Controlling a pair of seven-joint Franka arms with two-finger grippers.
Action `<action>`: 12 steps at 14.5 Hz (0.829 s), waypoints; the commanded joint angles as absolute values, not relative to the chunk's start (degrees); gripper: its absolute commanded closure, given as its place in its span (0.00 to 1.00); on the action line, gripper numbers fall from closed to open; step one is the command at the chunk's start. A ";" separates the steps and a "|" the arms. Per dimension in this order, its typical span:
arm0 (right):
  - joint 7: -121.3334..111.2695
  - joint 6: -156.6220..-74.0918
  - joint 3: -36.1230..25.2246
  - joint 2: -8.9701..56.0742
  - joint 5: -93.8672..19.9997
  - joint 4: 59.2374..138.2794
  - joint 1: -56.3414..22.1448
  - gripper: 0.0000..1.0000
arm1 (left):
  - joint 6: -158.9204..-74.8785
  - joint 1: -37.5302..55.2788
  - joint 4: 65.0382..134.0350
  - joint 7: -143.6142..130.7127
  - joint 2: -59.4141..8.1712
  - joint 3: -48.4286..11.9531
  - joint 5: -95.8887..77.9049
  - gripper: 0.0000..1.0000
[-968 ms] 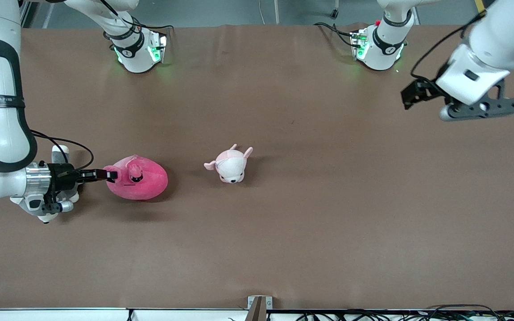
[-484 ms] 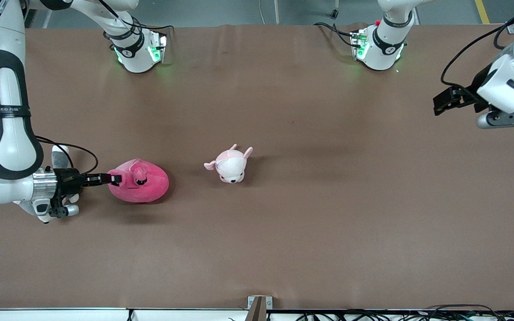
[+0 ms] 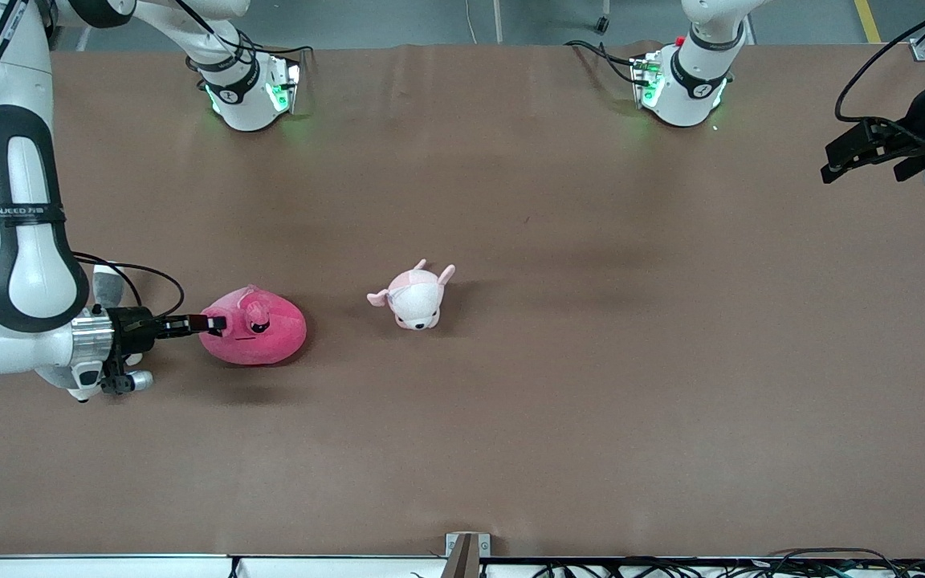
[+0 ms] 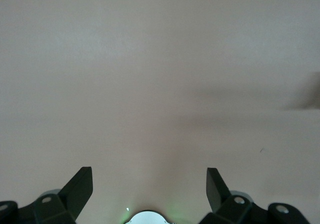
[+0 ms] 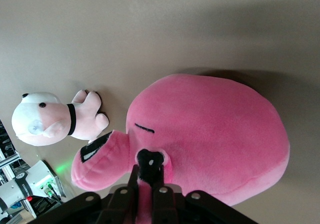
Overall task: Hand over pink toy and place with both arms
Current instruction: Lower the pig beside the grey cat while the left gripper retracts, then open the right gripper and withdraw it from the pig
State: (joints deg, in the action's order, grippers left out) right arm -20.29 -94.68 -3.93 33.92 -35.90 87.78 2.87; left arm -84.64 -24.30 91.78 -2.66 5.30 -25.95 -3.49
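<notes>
**Pink toy gripped at the right arm's end of the worktop**

The pink toy (image 3: pixel 255 327) is seen on the brown worktop (image 3: pixel 559 417), with its edge pinched between the closed fingers of the right hand (image 3: pixel 217 323). A pale pink-and-white plush (image 3: pixel 414 295) is found beside it, toward the middle. The left hand (image 3: pixel 864 150) is spread open over the left arm's end, still drawing back toward its own side.
</notes>
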 commanded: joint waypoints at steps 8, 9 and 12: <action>-12.60 -86.40 -3.78 24.19 -22.44 75.76 4.39 0.00 | -89.30 -24.79 84.29 -2.55 -1.23 -25.14 -3.78 0.00; -11.61 -85.61 -3.69 22.60 -20.24 75.76 4.31 0.00 | -89.30 -24.79 84.29 -2.64 -1.23 -25.14 -3.69 0.00; -10.64 -84.81 -3.60 16.90 -9.44 75.76 2.64 0.00 | -89.21 -24.79 84.37 -2.81 -1.14 -25.05 -3.52 0.00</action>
State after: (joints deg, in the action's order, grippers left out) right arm -12.63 -84.70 -4.17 21.01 -15.65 74.15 3.67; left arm -89.86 -24.64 85.64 -2.66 -1.00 -24.84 -3.49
